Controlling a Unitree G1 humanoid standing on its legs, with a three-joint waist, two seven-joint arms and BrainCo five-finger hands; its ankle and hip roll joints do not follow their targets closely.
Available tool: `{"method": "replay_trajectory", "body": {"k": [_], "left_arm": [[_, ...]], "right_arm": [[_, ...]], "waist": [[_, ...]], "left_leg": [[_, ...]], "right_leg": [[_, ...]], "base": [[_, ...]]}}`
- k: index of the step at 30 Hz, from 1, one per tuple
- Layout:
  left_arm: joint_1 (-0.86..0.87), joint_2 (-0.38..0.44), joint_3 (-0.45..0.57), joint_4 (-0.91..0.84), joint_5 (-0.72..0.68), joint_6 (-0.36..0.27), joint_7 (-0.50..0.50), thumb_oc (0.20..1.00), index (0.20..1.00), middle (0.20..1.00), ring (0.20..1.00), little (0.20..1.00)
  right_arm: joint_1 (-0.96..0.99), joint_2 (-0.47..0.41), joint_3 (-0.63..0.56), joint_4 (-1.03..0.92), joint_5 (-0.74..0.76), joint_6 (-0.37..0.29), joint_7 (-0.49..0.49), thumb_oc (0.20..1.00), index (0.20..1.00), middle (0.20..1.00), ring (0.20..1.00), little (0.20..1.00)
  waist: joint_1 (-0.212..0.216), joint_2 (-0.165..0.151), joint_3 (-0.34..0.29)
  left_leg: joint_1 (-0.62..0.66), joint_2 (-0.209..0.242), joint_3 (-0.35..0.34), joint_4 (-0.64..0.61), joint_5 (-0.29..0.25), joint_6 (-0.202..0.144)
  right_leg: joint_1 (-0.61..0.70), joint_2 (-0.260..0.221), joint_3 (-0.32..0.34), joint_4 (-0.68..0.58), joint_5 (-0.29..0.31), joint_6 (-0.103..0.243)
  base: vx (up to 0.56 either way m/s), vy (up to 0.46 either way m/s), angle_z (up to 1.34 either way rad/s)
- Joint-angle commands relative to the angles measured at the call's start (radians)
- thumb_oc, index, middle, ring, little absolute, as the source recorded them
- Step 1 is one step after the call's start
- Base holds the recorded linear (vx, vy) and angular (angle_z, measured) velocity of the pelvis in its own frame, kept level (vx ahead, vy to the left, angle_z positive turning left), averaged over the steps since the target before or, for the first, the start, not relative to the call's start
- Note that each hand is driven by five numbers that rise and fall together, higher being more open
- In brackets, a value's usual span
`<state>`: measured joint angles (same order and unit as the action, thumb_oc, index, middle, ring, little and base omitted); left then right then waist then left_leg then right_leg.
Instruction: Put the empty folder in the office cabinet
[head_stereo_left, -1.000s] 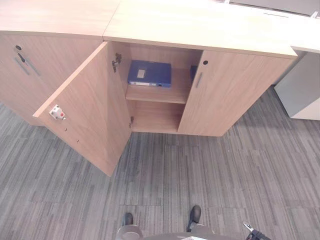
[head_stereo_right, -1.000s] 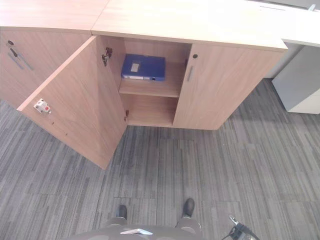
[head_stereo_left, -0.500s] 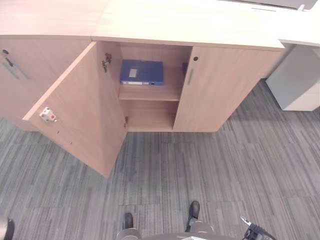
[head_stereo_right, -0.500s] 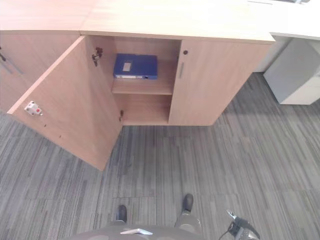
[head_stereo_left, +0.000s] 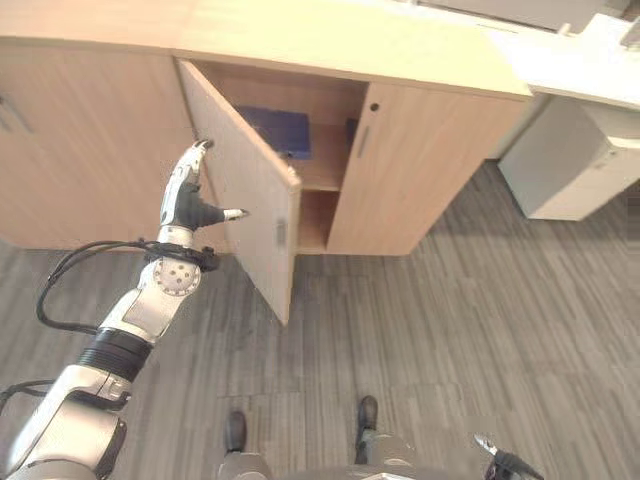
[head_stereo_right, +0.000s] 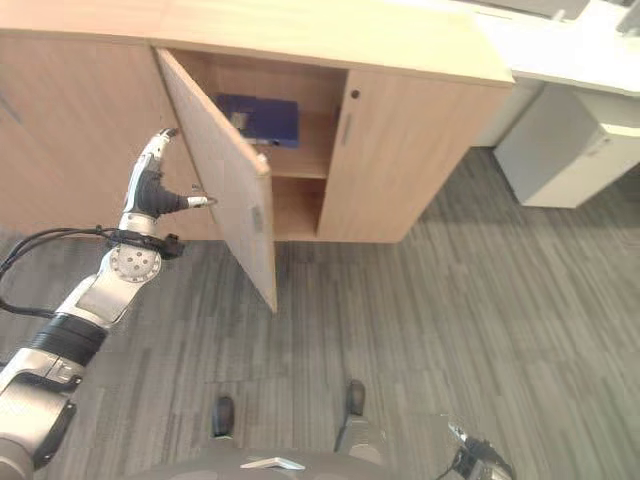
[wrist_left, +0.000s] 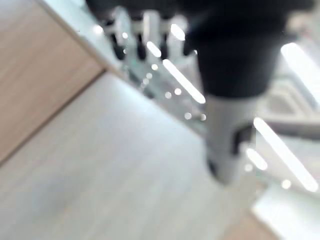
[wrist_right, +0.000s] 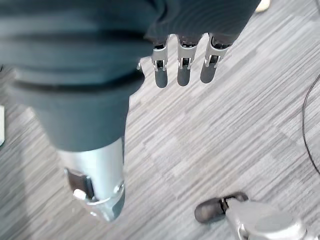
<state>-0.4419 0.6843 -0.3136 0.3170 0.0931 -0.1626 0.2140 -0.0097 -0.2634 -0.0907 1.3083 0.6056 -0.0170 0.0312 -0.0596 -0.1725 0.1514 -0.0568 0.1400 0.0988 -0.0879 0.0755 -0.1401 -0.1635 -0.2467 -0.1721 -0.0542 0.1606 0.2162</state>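
Already the blue folder (head_stereo_left: 276, 128) lies flat on the upper shelf (head_stereo_left: 322, 176) inside the office cabinet (head_stereo_left: 400, 60), its long side running along the shelf, toward the shelf's left end and partly hidden behind the open door (head_stereo_left: 245, 190). So what matters now is the door, not the folder. That door stands swung out toward the room, hinged at the cabinet's left side, and the left hand (head_stereo_left: 190, 196) is raised at its outer face, fingers straight and spread apart, thumb (head_stereo_left: 232, 213) pointing at the panel; whether they touch the wood I cannot tell. The folder sits beyond the door from this hand, farther into the cabinet. The right hand (wrist_right: 182, 60) hangs low over the grey floor (head_stereo_left: 450, 300), fingers relaxed and holding nothing, well apart from the cabinet. The left hand is plainly the nearer one, placed, I judge, to push the door shut.
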Motion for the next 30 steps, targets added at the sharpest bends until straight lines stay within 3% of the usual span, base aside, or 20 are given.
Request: {"method": "replay_trajectory", "body": {"k": [1, 21, 28, 30], "left_arm": [[-0.072, 0.012, 0.091, -0.013, 0.001, -0.042, 0.008, 1.000, 1.000, 1.000, 1.000, 1.000], [0.170, -0.102, 0.236, -0.080, -0.127, -0.067, -0.017, 1.000, 1.000, 1.000, 1.000, 1.000], [0.275, -0.169, 0.236, -0.001, -0.204, -0.058, -0.061, 1.000, 1.000, 1.000, 1.000, 1.000], [0.375, -0.246, 0.208, 0.178, -0.245, -0.034, -0.106, 1.000, 1.000, 1.000, 1.000, 1.000]], "right_arm": [[-0.012, -0.009, 0.017, 0.001, -0.026, -0.014, -0.003, 1.000, 1.000, 1.000, 1.000, 1.000], [0.003, 0.023, 0.019, 0.008, -0.068, -0.008, 0.008, 1.000, 1.000, 1.000, 1.000, 1.000], [0.009, 0.029, 0.008, 0.009, -0.070, -0.009, 0.002, 1.000, 1.000, 1.000, 1.000, 1.000], [0.005, 0.036, -0.009, 0.017, -0.060, -0.007, -0.004, 1.000, 1.000, 1.000, 1.000, 1.000]], "waist": [[-0.015, -0.006, 0.018], [-0.011, -0.002, -0.030], [-0.008, 0.007, -0.039], [0.000, 0.017, -0.043]], "left_leg": [[0.035, -0.036, 0.005, 0.001, -0.135, 0.032], [0.063, -0.044, 0.018, 0.001, -0.147, 0.040], [0.064, -0.054, 0.015, 0.001, -0.148, 0.048], [0.068, -0.061, 0.014, 0.001, -0.147, 0.054]], "right_leg": [[0.043, -0.090, 0.005, 0.002, -0.011, 0.046], [0.073, -0.095, 0.001, -0.010, -0.010, 0.045], [0.075, -0.099, 0.005, -0.011, -0.007, 0.046], [0.082, -0.103, 0.003, -0.007, -0.008, 0.046]], "base": [[0.01, -0.016, -0.35], [0.01, -0.001, -0.01], [0.00, 0.005, -0.02], [0.00, 0.000, 0.00]]}}
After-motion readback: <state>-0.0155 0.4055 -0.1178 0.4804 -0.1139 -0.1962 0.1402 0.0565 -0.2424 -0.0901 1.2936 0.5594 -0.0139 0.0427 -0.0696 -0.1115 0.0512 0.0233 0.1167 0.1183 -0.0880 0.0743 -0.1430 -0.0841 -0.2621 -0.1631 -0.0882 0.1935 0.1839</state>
